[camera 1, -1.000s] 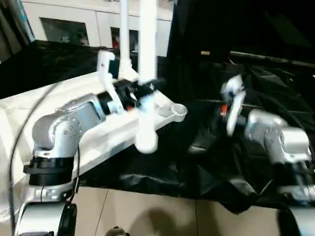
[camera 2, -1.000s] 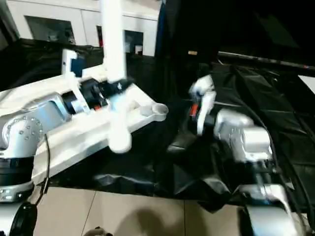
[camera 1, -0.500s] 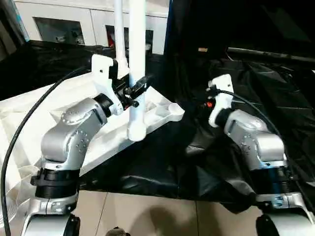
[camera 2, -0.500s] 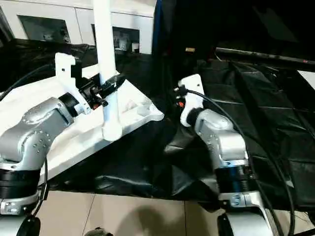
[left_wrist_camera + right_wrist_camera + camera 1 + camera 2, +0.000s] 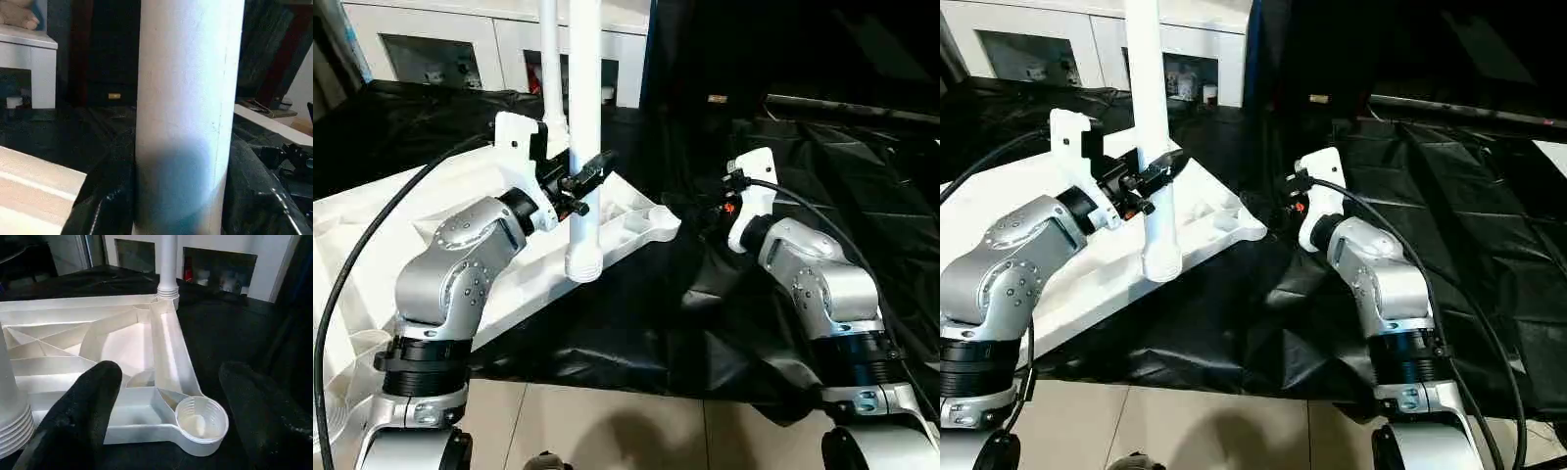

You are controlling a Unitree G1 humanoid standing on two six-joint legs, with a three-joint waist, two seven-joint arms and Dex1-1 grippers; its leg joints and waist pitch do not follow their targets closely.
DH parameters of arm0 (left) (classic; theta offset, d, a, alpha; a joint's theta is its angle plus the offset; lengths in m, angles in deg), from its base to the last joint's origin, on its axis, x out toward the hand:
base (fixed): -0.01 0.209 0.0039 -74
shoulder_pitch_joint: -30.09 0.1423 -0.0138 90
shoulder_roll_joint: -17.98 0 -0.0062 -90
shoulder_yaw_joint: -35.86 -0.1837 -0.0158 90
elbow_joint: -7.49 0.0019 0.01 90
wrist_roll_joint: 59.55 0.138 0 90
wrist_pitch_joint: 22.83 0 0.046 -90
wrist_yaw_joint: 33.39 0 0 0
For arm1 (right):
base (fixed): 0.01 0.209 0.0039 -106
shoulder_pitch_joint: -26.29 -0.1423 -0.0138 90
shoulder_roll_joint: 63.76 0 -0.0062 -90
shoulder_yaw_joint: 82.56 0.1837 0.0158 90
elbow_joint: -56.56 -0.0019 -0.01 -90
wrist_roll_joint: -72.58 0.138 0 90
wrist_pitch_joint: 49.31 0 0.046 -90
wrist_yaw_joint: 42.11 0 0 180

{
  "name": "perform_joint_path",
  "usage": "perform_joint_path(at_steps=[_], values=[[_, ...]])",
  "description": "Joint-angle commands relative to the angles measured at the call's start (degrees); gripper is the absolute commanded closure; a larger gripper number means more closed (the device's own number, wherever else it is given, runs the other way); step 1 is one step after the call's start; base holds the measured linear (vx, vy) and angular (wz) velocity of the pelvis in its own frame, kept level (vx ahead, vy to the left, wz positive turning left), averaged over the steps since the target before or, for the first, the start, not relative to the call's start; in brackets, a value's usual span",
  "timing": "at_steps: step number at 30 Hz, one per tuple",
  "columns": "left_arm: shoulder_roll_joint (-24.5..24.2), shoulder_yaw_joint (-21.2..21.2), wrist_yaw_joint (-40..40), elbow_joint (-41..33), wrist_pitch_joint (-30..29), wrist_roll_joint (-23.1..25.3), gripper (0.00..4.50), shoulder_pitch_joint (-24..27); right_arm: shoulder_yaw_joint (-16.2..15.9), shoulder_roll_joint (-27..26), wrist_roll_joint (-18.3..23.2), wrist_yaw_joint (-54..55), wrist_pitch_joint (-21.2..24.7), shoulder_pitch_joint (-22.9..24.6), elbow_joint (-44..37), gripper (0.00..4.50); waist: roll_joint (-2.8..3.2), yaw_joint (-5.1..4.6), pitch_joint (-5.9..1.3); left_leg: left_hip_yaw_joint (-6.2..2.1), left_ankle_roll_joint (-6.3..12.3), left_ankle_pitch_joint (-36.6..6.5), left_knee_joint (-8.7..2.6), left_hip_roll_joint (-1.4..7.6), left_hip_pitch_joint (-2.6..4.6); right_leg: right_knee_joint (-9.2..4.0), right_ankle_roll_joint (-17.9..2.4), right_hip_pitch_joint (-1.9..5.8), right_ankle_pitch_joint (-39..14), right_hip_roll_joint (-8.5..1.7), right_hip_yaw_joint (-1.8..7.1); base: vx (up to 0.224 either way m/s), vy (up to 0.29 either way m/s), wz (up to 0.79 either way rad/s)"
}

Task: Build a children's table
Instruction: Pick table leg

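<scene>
The white tabletop [image 5: 431, 211] lies underside up on a black sheet, ribs showing. One white leg [image 5: 549, 59] stands in its far corner socket. My left gripper [image 5: 583, 180] is shut on a second leg [image 5: 584, 117], held upright with its threaded end [image 5: 582, 266] hanging over the tabletop's near edge. The leg [image 5: 186, 117] is close up in the left wrist view. The empty corner socket [image 5: 201, 419] lies just ahead of my right gripper [image 5: 171, 418], which is open with nothing between its black fingers [image 5: 80, 416]. That gripper [image 5: 715, 204] hovers just right of the socket [image 5: 666, 217].
A black sheet [image 5: 705, 304] covers the work surface and ends at a tiled floor [image 5: 607, 431] in front. A white cabinet with glass doors [image 5: 440, 49] stands behind the tabletop. Cables run along both forearms.
My arms have swung and settled, while the background barely shifted. My left gripper keeps hold of the leg, about upright throughout. In the last half second almost nothing has moved.
</scene>
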Motion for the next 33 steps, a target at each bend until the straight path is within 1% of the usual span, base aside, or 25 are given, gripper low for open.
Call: perform_joint_path(at_steps=[1, 10, 15, 21, 33], values=[[0.0, -0.6, 0.1, -0.9, 0.6, 0.5, 2.62, -0.5, -0.1, 0.3, 0.2, 0.3, -0.5, 0.1, -1.0, 0.89, 1.33, -0.25, -4.77, -1.91, -3.22, -12.2, -4.33, 3.19, 1.07, -4.01, -7.9, 3.17, -11.6, -4.58, 3.69, 0.0, 0.0, 0.0], [0.0, -0.6, 0.1, -0.9, 0.6, 0.5, 2.62, -0.5, -0.1, 0.3, 0.2, 0.3, -0.5, 0.1, -1.0, 0.89, 1.31, -0.24, -4.77, -1.91, -3.21, -12.4, -4.32, 3.17, 1.08, -4.05, -7.8, 3.18, -12.0, -4.6, 3.69, 0.0, 0.0, 0.0], [0.0, -0.6, 0.1, -0.9, 0.6, 0.5, 2.62, -0.5, -0.1, 0.3, 0.2, 0.3, -0.5, 0.1, -1.0, 0.89, 1.34, -0.26, -4.82, -1.9, -3.15, -11.8, -4.29, 3.19, 1.06, -3.9, -8.1, 3.17, -10.7, -4.54, 3.69, 0.0, 0.0, 0.0], [0.0, -0.6, 0.1, -0.9, 0.6, 0.5, 2.62, -0.5, -0.1, 0.3, 0.2, 0.3, -0.5, 0.1, -1.0, 0.89, 1.34, -0.23, -4.79, -1.92, -3.21, -12.3, -4.32, 3.18, 1.08, -4.03, -7.9, 3.2, -11.9, -4.62, 3.69, 0.0, 0.0, 0.0], [0.0, -0.6, 0.1, -0.9, 0.6, 0.5, 2.62, -0.5, -0.1, 0.3, 0.2, 0.3, -0.5, 0.1, -1.0, 0.89, 1.35, -0.23, -4.82, -1.9, -3.19, -12.0, -4.28, 3.18, 1.08, -3.95, -8.0, 3.19, -11.2, -4.59, 3.7, 0.0, 0.0, 0.0]])
